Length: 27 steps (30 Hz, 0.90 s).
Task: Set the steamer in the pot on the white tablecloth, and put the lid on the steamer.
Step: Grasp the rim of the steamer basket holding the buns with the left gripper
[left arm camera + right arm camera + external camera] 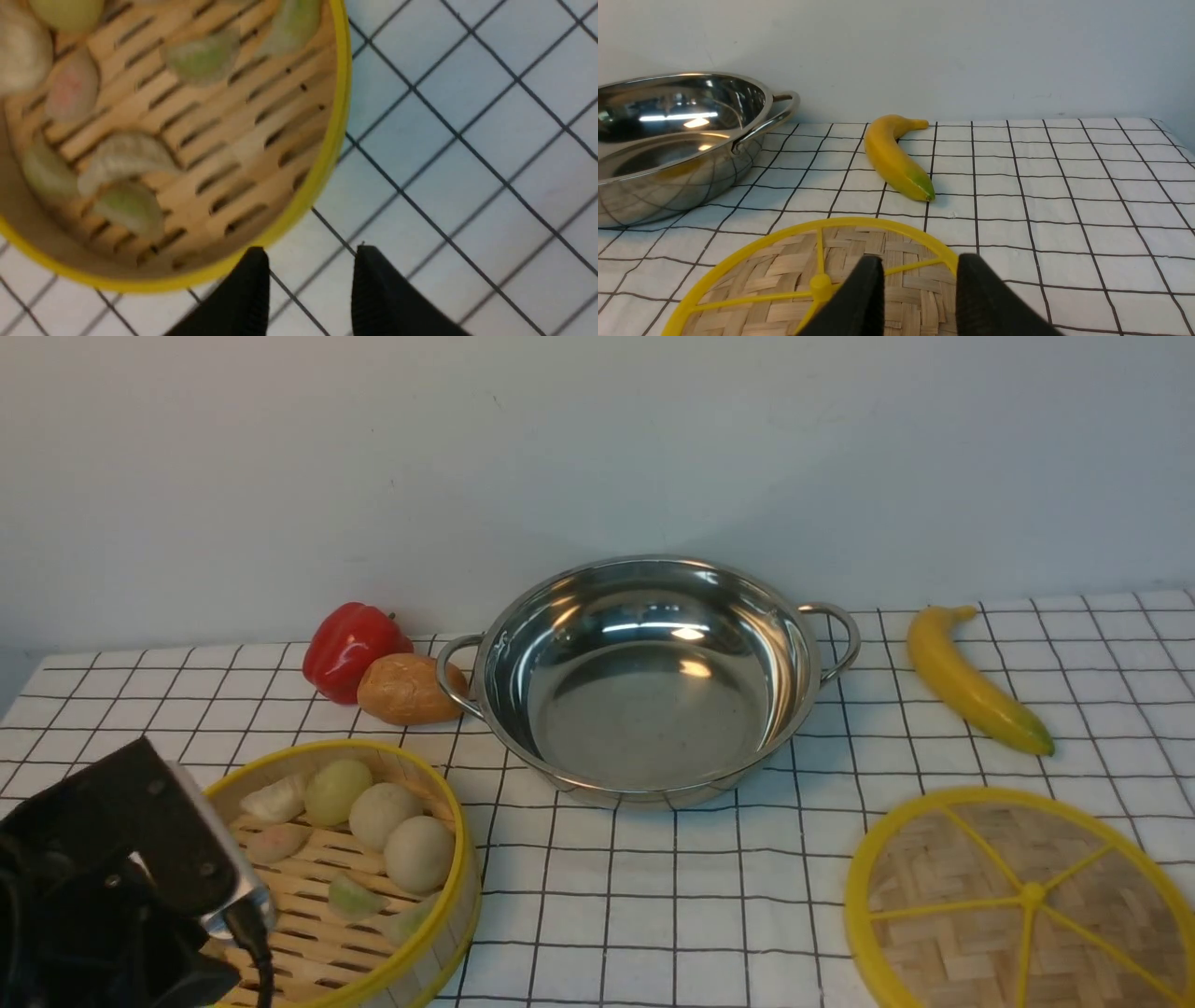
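White tablecloth (653, 896) covers the worktop. The steamer (317, 933) sits upright at my near left, mouth up, round with no long axis, apart from the pot (644, 709). I judge its grasp pending: the left fingers (247, 298), parted and empty, must straddle its rim. The right fingers (859, 298) gape empty above the flat lid (752, 275).

1. One pot (644, 681).
2. One steamer (465, 887) and one lid (1032, 896).
3. Three round buns (383, 814); at least four dumplings (275, 843), others hidden.
4. One banana (971, 686), one red pepper (350, 649), one potato (408, 689).
5. One white tablecloth (653, 915).
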Each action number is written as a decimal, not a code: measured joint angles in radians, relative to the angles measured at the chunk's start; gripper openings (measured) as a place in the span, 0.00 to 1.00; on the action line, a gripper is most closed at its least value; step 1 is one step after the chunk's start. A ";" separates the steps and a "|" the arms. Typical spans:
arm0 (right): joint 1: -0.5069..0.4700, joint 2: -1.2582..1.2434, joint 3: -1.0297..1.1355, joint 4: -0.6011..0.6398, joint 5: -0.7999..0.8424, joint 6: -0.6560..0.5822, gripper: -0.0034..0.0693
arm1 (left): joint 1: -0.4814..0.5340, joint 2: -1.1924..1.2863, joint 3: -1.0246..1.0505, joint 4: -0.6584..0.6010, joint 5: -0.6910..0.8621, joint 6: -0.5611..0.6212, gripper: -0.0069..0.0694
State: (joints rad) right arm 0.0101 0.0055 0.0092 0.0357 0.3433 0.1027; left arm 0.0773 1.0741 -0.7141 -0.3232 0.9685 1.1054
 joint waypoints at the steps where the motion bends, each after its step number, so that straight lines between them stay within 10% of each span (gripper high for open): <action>1: 0.000 0.000 0.000 0.000 0.000 0.000 0.38 | 0.000 0.035 0.000 -0.009 -0.026 0.055 0.42; 27: 0.000 0.000 0.000 0.000 0.000 0.000 0.38 | -0.014 0.243 0.000 -0.070 -0.092 0.400 0.68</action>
State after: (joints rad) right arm 0.0101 0.0055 0.0092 0.0357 0.3433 0.1027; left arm 0.0638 1.3168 -0.7145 -0.3933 0.8766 1.5050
